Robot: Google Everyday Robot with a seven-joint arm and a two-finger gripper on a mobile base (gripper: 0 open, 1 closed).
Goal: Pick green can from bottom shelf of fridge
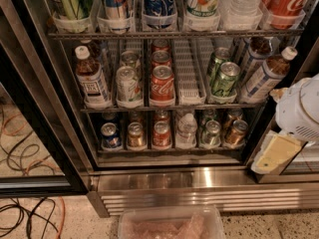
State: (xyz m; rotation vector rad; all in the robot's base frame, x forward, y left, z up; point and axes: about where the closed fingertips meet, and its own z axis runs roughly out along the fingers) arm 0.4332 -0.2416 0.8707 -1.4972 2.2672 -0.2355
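The fridge (75,148) stands open in front of me, with a black frame and a ribbed steel base. Its bottom shelf (169,148) is dim and holds a row of small cans. The green can (212,133) is dark green with a silver top and stands upright, second from the right. A brown-orange can (236,132) is on its right and a pale bottle (187,128) on its left. My gripper (273,157), white with a yellowish end, hangs at the right edge, outside the fridge, to the right of the green can and slightly lower. It holds nothing that I can see.
The middle shelf holds two brighter green cans (223,78), a red cola can (162,83) and bottles (92,81). The glass door (30,153) stands open at left. Cables (30,218) lie on the floor. A clear plastic tub (172,225) sits below the steel base (199,193).
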